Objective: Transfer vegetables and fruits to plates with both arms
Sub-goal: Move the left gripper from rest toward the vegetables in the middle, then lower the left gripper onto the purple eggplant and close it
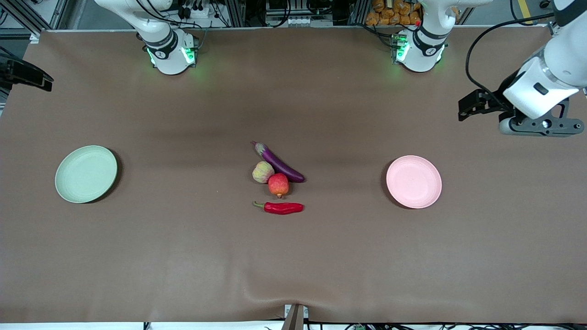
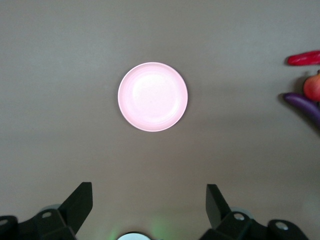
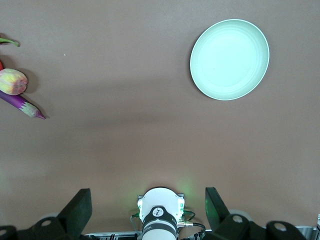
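While both plates are bare, the produce is clustered mid-bench between the wide-open left pincer (image 2: 149, 200) and wide-open right pincer (image 3: 148, 202), the eggplant (image 1: 279, 162) laid diagonally.

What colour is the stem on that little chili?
Green; the chili pepper itself is red. The front view shows it best.

L claw (image 2: 149, 207) hangs high over the counter (image 1: 183, 256) at the L arm's end, fingers (image 2: 80, 202) spread wide, nothing btwn them, wrist bent so the cam looks straight down. R claw (image 3: 148, 209) also up high over the counter near its own base (image 3: 159, 217), fingers (image 3: 79, 206) wide apart, empty. L arm moves, R arm waits, bases lit green.
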